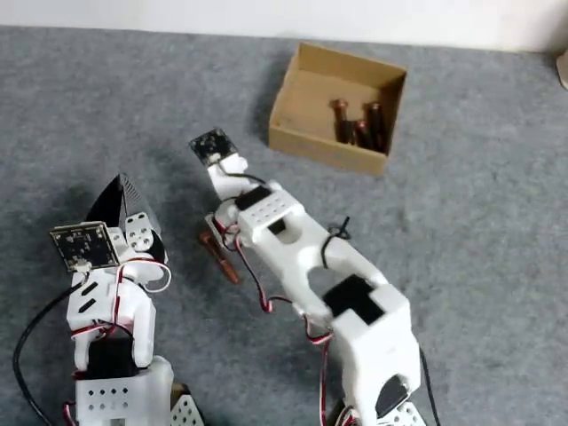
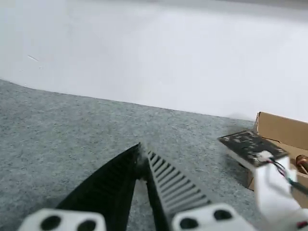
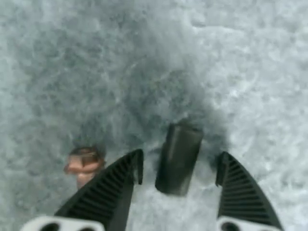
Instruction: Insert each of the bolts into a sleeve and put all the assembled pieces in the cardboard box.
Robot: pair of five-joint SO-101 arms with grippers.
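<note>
One worry: right gripper (image 3: 181,157) sits spread wide around the sleeve (image 3: 179,166), so closing off-centre could shove it or knock the bolt (image 3: 83,164) just beside it.

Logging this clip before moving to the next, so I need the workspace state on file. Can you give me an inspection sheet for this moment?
surface: grey fuzzy mat covering the table.
job's things: brown cardboard box holding copper-coloured assembled pieces; loose copper-coloured bolt and dark cylindrical sleeve lying on the mat, apart.
clutter: a pale, brown-edged object at the far right edge of the table.
jaws: left arm has them shut, empty; right arm has them open, either side of the sleeve.
cables: black cable loops beside the left arm; red and white wires run along the right arm.
surroundings: white wall behind the table.
</note>
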